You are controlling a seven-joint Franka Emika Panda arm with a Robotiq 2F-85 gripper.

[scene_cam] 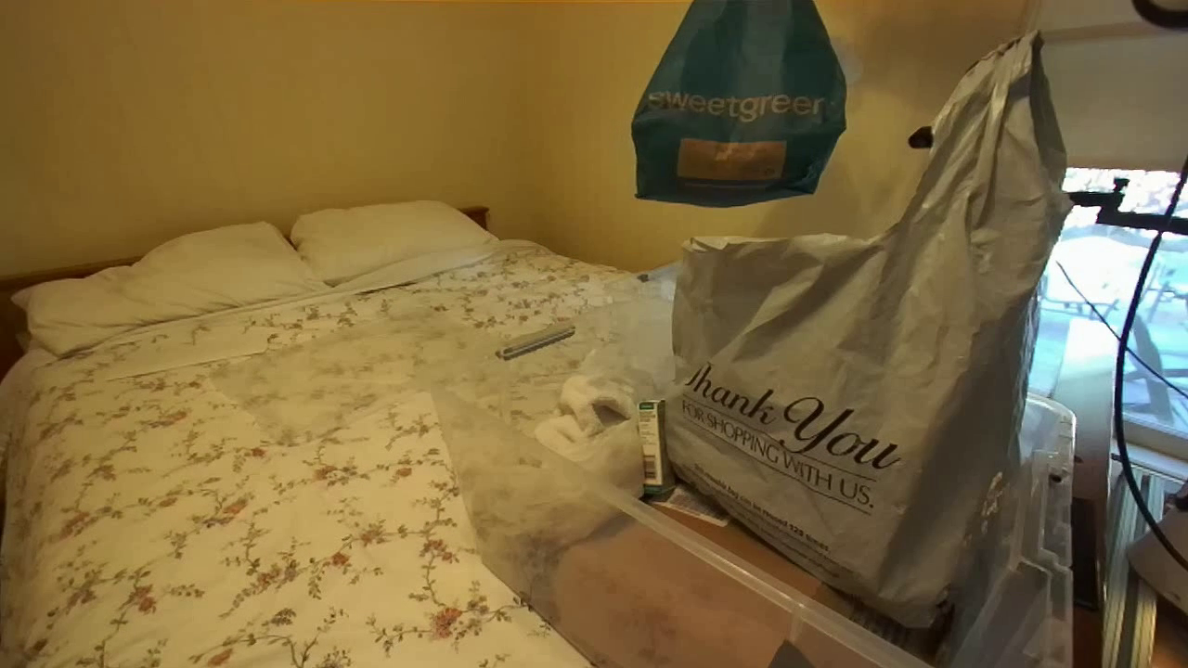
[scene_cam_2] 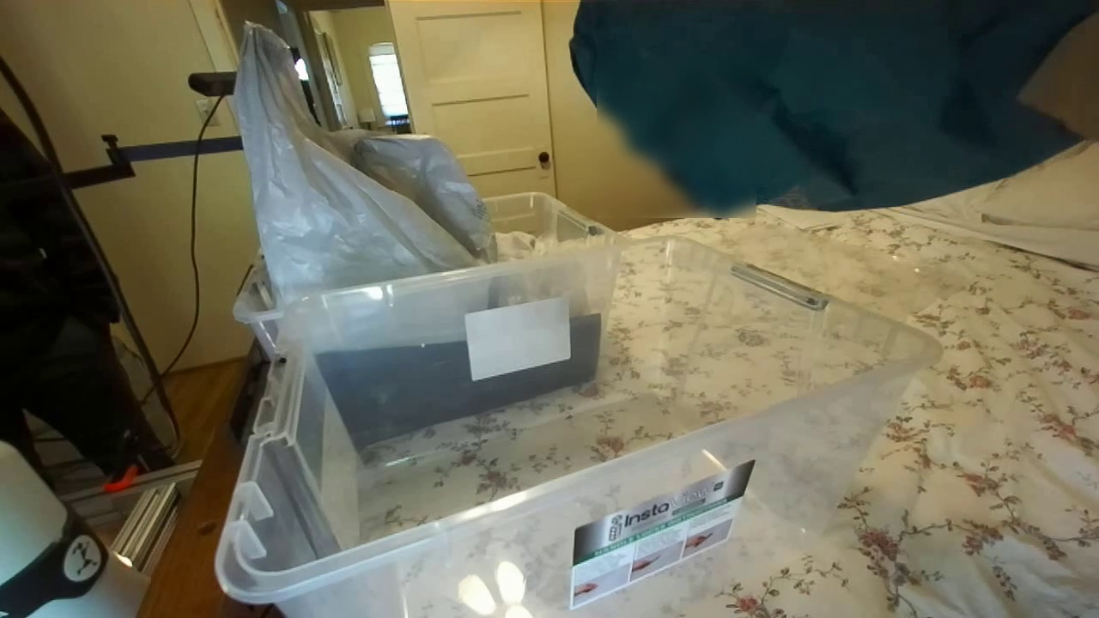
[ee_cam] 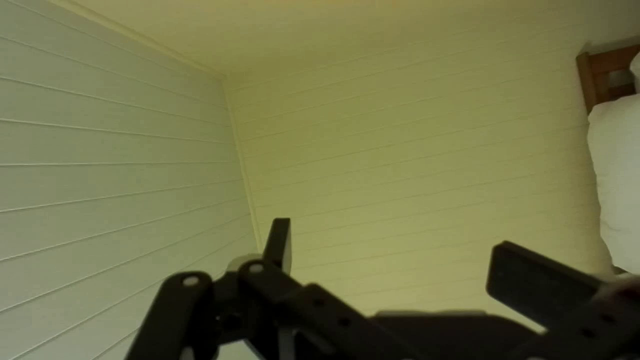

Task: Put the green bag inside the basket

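Observation:
The green bag [scene_cam: 738, 56] is teal with light "sweetgreen"-like lettering and a tan label. It hangs upright in the air, its top cut off by the frame edge, so what it hangs from is hidden. Its lower part fills the upper right of an exterior view [scene_cam_2: 816, 103], above and beyond a clear plastic bin [scene_cam_2: 429, 566]. Floral bedding shows through that bin's floor. Which bin is the basket, I cannot tell. My gripper [ee_cam: 400, 265] shows only in the wrist view. Its fingers are wide apart with only wall between their tips; no bag shows there.
A further clear bin [scene_cam: 650, 575] holds the tall grey "Thank You" bag [scene_cam: 817, 371], a small green-and-white box [scene_cam: 654, 445] and white cloth [scene_cam: 594, 408]. Both bins stand by the floral bed [scene_cam: 278, 520]. White pillows [scene_cam: 390, 241] lie at the headboard.

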